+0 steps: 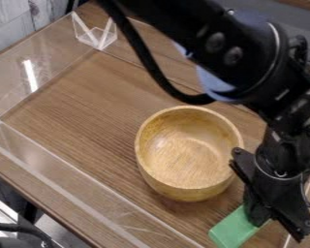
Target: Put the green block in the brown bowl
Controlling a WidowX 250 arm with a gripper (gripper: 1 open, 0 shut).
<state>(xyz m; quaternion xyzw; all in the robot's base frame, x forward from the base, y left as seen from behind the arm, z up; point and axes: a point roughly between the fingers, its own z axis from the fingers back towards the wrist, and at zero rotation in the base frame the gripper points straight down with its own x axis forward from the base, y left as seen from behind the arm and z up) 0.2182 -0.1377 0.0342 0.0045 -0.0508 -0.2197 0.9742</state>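
Observation:
The green block (232, 232) lies on the wooden table at the lower right, just right of the brown bowl (186, 152); only its near end shows below the hand. My gripper (265, 217) points straight down onto the block's far part, and its black fingers look drawn together around the bar. The block still rests on the table. The bowl is a round, light tan wooden one with nothing inside, standing upright to the left of the gripper.
A clear plastic wall (28, 145) runs along the table's left and near edges. A small clear folded stand (94, 32) sits at the back left. The black arm (223, 48) reaches across the upper right above the bowl.

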